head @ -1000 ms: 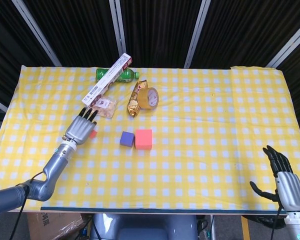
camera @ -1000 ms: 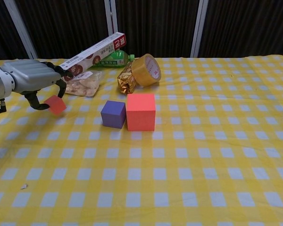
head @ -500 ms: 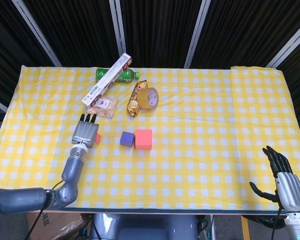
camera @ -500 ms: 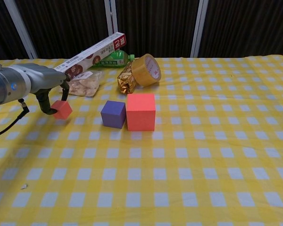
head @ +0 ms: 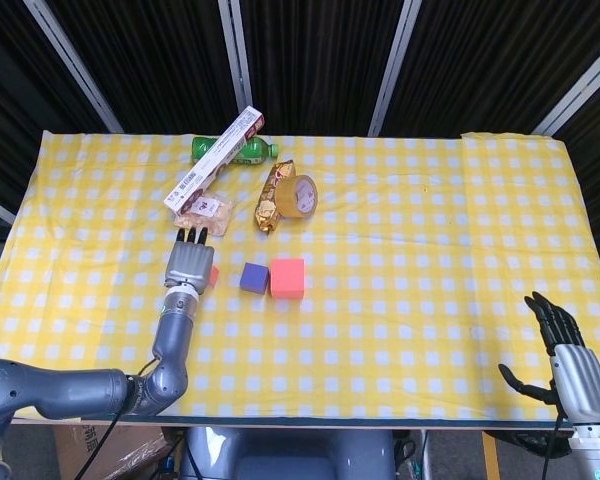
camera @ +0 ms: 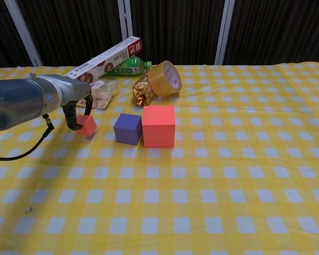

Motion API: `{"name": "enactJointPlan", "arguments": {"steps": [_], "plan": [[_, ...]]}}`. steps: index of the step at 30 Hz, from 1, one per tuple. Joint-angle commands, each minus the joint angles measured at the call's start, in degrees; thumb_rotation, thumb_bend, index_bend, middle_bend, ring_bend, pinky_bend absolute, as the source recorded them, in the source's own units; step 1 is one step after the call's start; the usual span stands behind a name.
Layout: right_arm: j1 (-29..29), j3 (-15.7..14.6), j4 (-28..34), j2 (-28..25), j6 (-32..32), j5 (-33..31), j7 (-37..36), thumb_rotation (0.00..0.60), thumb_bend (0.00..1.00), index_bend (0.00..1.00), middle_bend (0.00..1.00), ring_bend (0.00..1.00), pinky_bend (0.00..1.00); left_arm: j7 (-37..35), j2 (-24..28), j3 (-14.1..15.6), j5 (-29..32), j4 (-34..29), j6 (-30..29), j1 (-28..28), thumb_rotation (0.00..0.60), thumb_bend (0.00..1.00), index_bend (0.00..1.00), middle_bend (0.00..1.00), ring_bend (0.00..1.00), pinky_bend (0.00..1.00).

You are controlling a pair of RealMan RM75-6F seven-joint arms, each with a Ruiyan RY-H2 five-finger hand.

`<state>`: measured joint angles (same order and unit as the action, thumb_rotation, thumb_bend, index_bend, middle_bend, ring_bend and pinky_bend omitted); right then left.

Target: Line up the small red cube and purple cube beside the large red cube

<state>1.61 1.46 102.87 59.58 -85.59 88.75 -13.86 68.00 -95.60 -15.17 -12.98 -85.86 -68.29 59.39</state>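
My left hand point(head: 189, 263) point(camera: 76, 106) grips the small red cube point(camera: 87, 126) point(head: 212, 275) just left of the purple cube point(camera: 127, 128) point(head: 254, 278), with a gap between them. The purple cube sits against the left side of the large red cube point(camera: 159, 125) point(head: 288, 278) on the yellow checked cloth. Whether the small cube touches the cloth I cannot tell. My right hand point(head: 567, 350) hangs open at the table's near right corner, far from the cubes and holding nothing.
Behind the cubes lie a long foil-wrap box point(camera: 104, 59), a green bottle point(camera: 128, 66), a bag of snacks point(camera: 99, 93), a gold packet point(camera: 143, 88) and a roll of tape point(camera: 168, 77). Bare checked cloth point(camera: 228, 175) stretches to the right and front.
My left hand has carried the small red cube rightward, from well left of the purple cube to close beside it. The other cubes and my right hand have not moved.
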Motion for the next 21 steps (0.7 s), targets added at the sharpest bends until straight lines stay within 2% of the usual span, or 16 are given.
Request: {"name": "enactJointPlan", "arguments": {"steps": [1,21], "plan": [[0.02,-0.01,0.01,0.02,0.01,0.04,0.03,0.600,0.31,0.00,0.00,0.00,0.00,-0.28,-0.52,-0.08,0.01,1.23,0.53,0.45,0.600,0.42,0.44,0.00,0.00,0.00],[0.12,-0.01,0.10,-0.25,0.25,-0.06,-0.61,0.600,0.31,0.00,0.00,0.00,0.00,-2.41,-3.72,-0.42,-0.22,4.28,2.25,2.26,0.600,0.42,0.42,0.00,0.00,0.00]]}}
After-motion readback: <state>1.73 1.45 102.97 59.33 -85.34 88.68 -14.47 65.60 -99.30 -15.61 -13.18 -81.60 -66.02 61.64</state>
